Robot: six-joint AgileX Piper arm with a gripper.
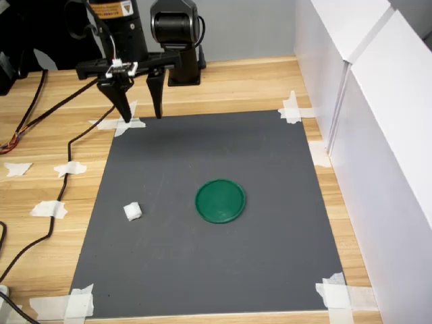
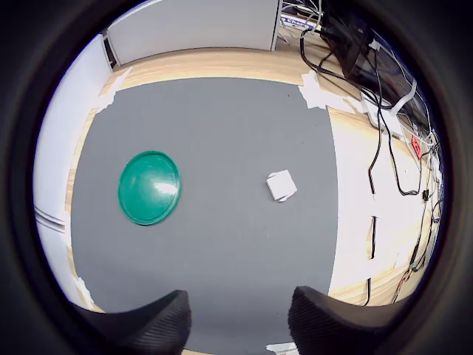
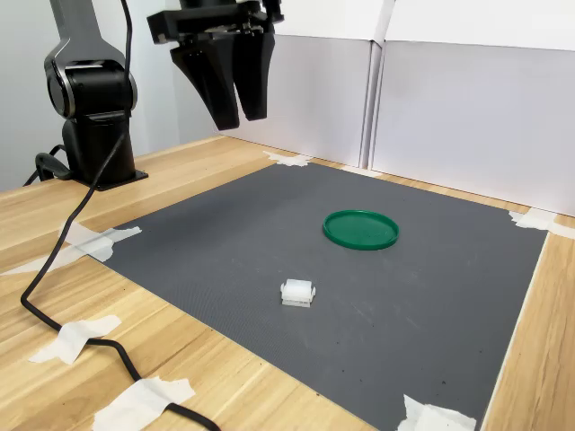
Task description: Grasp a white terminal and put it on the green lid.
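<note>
The white terminal (image 1: pixel 132 211) (image 2: pixel 281 185) (image 3: pixel 297 293) lies on the dark grey mat, near the mat's left side in the first exterior view. The green lid (image 1: pixel 220 200) (image 2: pixel 148 187) (image 3: pixel 360 229) rests flat near the mat's middle, apart from the terminal. My gripper (image 1: pixel 140 112) (image 3: pixel 238 118) (image 2: pixel 238 319) hangs open and empty high over the mat's far left corner in the first exterior view, well away from both things. Its two dark fingers (image 2: pixel 151 325) frame the mat in the wrist view.
The grey mat (image 1: pixel 270 270) is taped at its corners to a wooden table (image 1: pixel 236 81). White walls (image 1: pixel 378 135) stand along the first exterior view's right. The arm's base (image 1: pixel 179 40) and black cables (image 1: pixel 64 155) sit at the far and left sides.
</note>
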